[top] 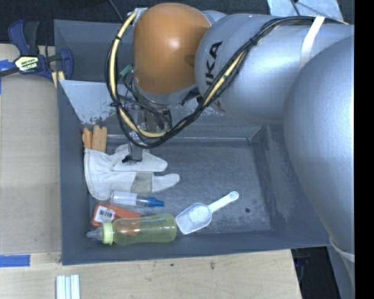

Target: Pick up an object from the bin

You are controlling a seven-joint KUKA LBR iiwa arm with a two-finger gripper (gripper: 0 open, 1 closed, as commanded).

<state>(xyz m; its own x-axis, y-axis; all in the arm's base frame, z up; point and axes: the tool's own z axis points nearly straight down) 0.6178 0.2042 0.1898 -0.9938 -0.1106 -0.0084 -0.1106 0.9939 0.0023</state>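
Gripper (135,156): left-centre of frame, tip down on white glove (112,176); whether open or closed cannot be told.
Risk: limp fabric may bunch or slip out.
Risk: blue-tipped syringe (137,200), against the glove's lower edge, may be dragged along.

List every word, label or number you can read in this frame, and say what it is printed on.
"KA": on the grey shell of the arm, next to its orange cover; any letters before these are hidden.
White label on the orange packet, front left of the bin: print too small to read.
Baby bottle and syringe: no readable markings.
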